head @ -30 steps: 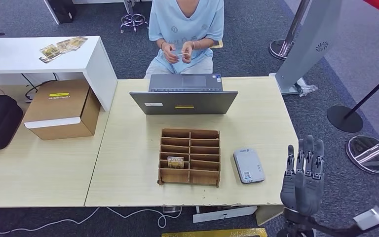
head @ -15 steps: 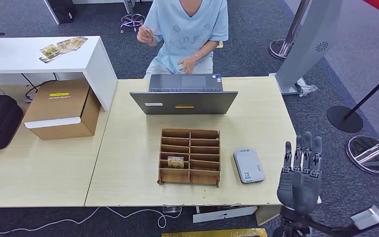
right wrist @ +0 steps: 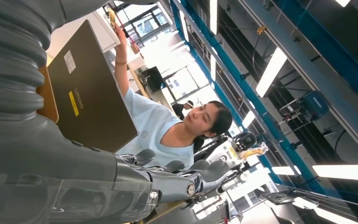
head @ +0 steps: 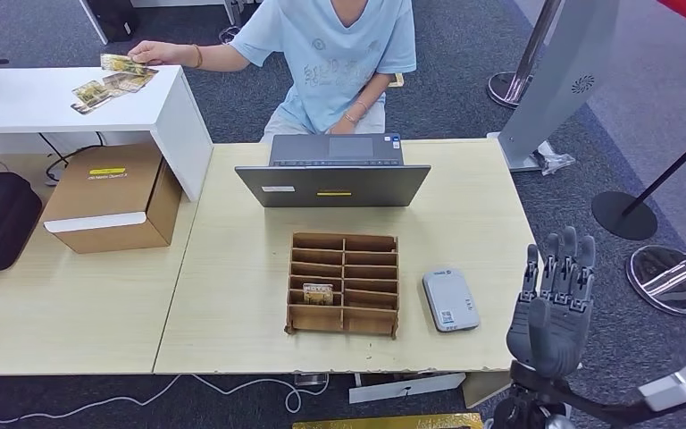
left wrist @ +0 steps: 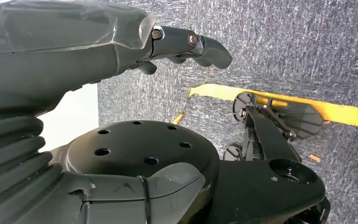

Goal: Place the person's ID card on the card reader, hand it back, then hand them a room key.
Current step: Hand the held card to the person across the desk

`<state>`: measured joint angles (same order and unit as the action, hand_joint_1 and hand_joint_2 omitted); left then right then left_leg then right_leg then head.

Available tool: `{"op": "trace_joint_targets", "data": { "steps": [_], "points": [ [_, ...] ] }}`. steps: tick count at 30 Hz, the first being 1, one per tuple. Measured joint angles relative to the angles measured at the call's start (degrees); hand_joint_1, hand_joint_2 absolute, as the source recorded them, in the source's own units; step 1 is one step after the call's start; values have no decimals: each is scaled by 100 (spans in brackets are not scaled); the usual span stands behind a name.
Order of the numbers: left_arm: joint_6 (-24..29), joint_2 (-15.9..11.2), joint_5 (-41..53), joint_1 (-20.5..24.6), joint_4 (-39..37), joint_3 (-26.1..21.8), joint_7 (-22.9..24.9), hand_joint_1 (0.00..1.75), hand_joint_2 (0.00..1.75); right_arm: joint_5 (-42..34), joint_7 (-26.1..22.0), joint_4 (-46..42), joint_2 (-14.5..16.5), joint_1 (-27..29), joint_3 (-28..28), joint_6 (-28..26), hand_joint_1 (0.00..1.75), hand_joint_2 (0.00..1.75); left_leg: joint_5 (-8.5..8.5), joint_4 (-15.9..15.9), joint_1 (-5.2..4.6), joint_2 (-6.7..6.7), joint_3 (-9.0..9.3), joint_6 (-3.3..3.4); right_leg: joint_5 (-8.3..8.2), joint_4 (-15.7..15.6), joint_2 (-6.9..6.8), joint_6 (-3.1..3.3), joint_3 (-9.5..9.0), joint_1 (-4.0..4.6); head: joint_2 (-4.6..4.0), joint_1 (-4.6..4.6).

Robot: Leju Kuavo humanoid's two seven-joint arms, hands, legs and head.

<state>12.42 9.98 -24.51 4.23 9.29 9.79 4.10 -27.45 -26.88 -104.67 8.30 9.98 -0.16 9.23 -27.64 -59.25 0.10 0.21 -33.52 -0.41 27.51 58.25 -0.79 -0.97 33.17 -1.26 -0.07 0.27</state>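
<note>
Head view: grey rounded card reader (head: pixel 450 300) lies flat beside wooden organizer (head: pixel 344 284).

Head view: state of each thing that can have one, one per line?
laptop: open, screen facing the person.
card reader: flat on the desk, nothing on it.
wooden card rack: one card standing in a slot.
cardboard box: closed.
right hand: raised, fingers apart, holding nothing.
left hand: hanging, holding nothing.
</note>
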Motion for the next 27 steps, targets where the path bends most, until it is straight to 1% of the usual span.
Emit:
{"op": "trace_joint_targets", "data": {
  "steps": [9,17,24,27],
  "points": [
    [100,3,38,28,3,0,23,0,175,128,77,-48,83,-10,3,-81,0,175,0,0,0,0,0,0,0,0,0,0,0,0,0,1],
    [93,3,87,38,4,0,103,0,175,175,101,-48,92,-55,3,-139,0,175,0,0,0,0,0,0,0,0,0,0,0,0,0,1],
    [-160,4,-89,46,7,0,205,0,175,278,96,-28,93,-76,36,-149,0,175,0,0,0,0,-1,0,0,0,0,0,0,0,0,1],
    [-164,10,-146,47,7,0,221,0,175,347,90,-17,95,-98,56,-171,0,175,0,0,0,0,-1,0,0,0,0,0,1,0,0,1]
  ]
}}
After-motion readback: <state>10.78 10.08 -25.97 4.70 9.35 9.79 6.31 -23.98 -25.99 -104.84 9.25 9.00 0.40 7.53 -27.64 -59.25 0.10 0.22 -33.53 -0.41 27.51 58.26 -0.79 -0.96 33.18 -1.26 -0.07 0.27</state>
